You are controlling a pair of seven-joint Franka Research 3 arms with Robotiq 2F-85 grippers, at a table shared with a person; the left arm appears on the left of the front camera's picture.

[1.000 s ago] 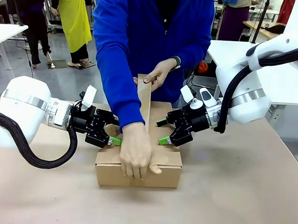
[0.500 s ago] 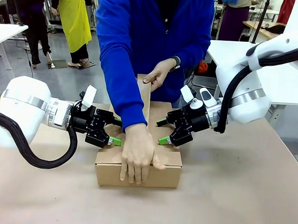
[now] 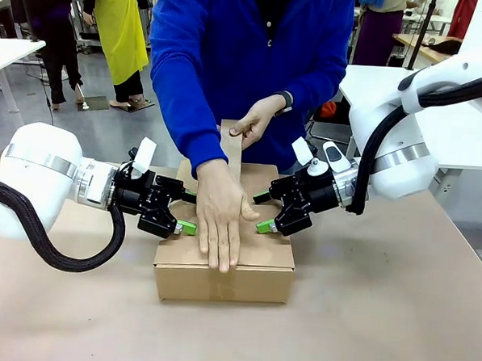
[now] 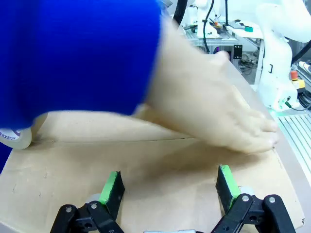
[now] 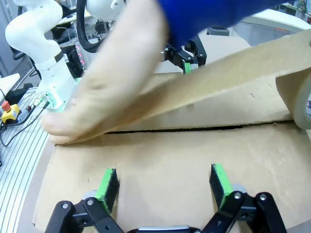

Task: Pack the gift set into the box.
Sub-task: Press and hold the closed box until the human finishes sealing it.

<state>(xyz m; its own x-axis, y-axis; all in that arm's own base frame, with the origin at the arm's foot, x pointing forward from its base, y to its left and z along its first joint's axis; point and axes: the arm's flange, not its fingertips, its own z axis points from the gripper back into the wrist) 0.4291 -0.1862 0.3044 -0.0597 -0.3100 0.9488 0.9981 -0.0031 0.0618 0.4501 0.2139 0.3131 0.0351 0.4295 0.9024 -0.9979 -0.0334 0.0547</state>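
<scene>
Two grippers you see at frame centre, left gripper (image 3: 184, 219) and right gripper (image 3: 261, 212) both spread wide, pads resting on the closed box (image 3: 268, 279), person's hand (image 3: 221, 220) pressing tape strip (image 3: 233, 152) along its seam.

The person's flat hand (image 3: 221, 220) now lies farther back on the box (image 3: 224, 264) top, fingers along the centre seam instead of curled over the front edge, apparently smoothing the brown tape strip (image 3: 232, 152).
</scene>
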